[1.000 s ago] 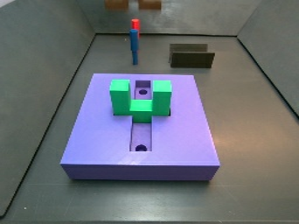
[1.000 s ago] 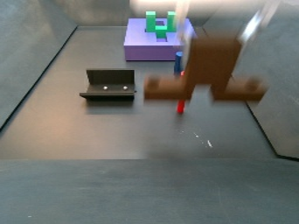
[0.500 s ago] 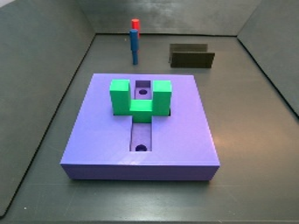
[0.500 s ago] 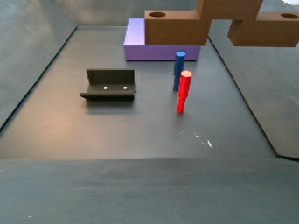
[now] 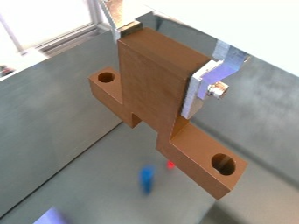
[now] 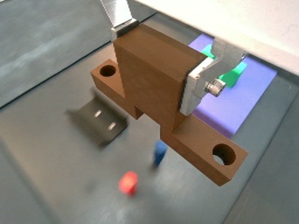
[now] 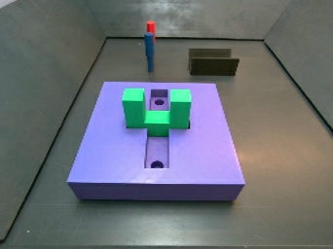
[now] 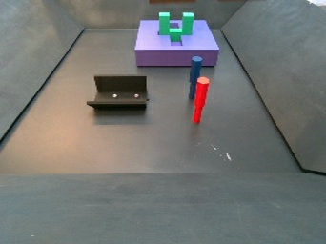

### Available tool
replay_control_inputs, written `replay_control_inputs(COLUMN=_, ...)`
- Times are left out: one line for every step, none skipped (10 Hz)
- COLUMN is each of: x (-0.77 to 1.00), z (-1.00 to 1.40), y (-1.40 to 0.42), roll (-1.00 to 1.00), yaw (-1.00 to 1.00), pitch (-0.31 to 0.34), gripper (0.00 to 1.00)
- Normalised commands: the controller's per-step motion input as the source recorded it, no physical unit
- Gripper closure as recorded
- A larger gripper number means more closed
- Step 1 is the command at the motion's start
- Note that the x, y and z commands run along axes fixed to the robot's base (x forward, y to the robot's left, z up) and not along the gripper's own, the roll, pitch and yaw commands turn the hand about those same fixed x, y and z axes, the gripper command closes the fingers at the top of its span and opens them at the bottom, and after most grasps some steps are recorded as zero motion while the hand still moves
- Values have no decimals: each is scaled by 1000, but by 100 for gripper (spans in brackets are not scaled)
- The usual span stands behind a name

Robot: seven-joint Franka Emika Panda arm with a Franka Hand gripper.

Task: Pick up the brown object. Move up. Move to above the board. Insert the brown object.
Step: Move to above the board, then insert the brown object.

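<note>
In both wrist views my gripper is shut on the upright block of the brown object. The object's narrow bar, with a round hole at each end, hangs high above the floor. Only the brown object's lower edge shows at the top of one side view. The lavender board lies on the floor with its green U-shaped block over the central groove. In a wrist view a corner of the board shows behind the held piece.
A thin blue peg and a red one stand beside the fixture. Both show blurred far below in a wrist view, the pegs beside the fixture. Grey walls enclose the floor.
The gripper with the brown object has risen: it filled the top of a side view half a second ago and is now almost out of both side views.
</note>
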Motion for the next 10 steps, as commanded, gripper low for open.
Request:
replay_control_inputs(x=147, z=156, y=-1400, roll=-4, yaw=15, pitch=28, gripper=100)
replay_control_inputs(x=155, z=163, y=-1400, roll=-14, yaw=6, pitch=44, gripper=100)
replay_control_inputs(x=162, z=168, y=-1400, roll=-10, yaw=7, pitch=63, gripper=100)
replay_control_inputs(x=181, z=170, y=-1400, roll=2, yaw=5, pitch=97, gripper=100)
replay_control_inputs(x=198, z=172, y=-1400, roll=-15, yaw=3, pitch=115, gripper=100)
replay_control_inputs(x=246, z=183, y=-1400, roll=5, yaw=3, pitch=151, gripper=100)
replay_control_inputs(x=273, z=193, y=-1400, roll=0, yaw=5, pitch=157, gripper=100)
replay_control_inputs(x=147, z=80, y=-514, roll=32, yaw=6, pitch=159, gripper=100)
replay_control_inputs(x=118, z=53, y=-273, roll=36, yaw=12, pitch=144, gripper=100)
replay_control_inputs(x=-74, z=-43, y=0, roll=-17, yaw=0, pitch=-41, gripper=100)
